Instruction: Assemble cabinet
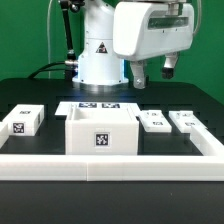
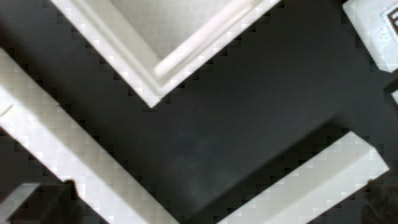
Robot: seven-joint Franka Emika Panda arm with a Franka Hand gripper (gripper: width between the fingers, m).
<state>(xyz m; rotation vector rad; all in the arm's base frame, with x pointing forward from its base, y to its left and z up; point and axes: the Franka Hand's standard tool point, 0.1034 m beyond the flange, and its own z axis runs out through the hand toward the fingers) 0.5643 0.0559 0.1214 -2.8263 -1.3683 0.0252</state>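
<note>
Jaws apart, well clear of cabinet

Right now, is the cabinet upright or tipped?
Upright: the cabinet sits flat, open side up, tagged front wall vertical.

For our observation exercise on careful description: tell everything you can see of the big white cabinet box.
The cabinet is a white, plastic-looking box, hollow, open on top, thick-walled. One square black-and-white tag sits on its camera-facing side. It stands upright on the black table, mid-front, between marker board and white rail. The gripper hangs above, apart from it.
</note>
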